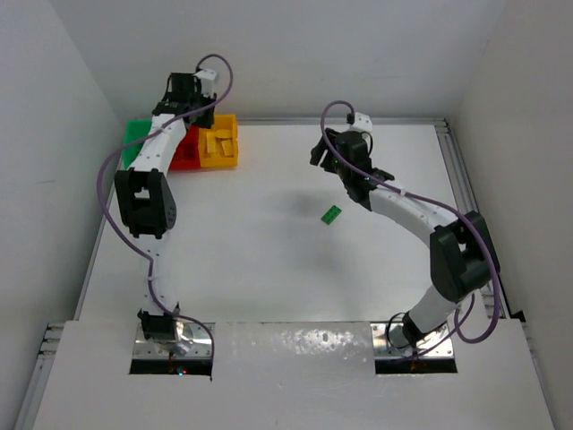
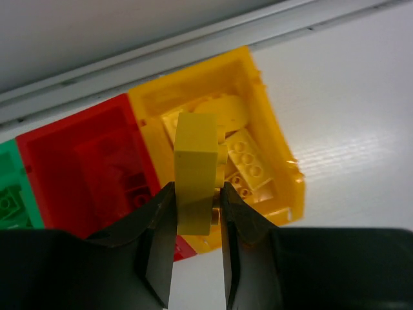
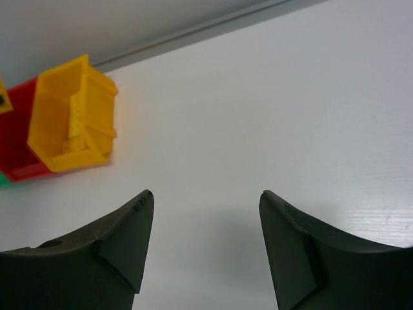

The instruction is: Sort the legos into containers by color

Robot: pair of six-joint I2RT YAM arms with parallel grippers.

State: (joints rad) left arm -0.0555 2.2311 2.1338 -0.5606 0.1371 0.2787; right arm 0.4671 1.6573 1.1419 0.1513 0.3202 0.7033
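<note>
Left wrist, yellow brick (image 2: 195,161) gripped between jaws, over yellow bin (image 2: 193,89)

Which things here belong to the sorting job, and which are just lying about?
Job:
- yellow brick, held in left gripper
- green lego, loose on the table
- yellow bin, red bin, green bin
- right gripper, open

Just there:
- purple cables
- metal rail

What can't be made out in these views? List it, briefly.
- Top view: red bin, largely covered by the left arm.
- Left wrist view: green bin, cut off at the left edge.
- Top view: yellow brick, hidden under the left gripper.
- Right wrist view: green brick, out of frame.
</note>
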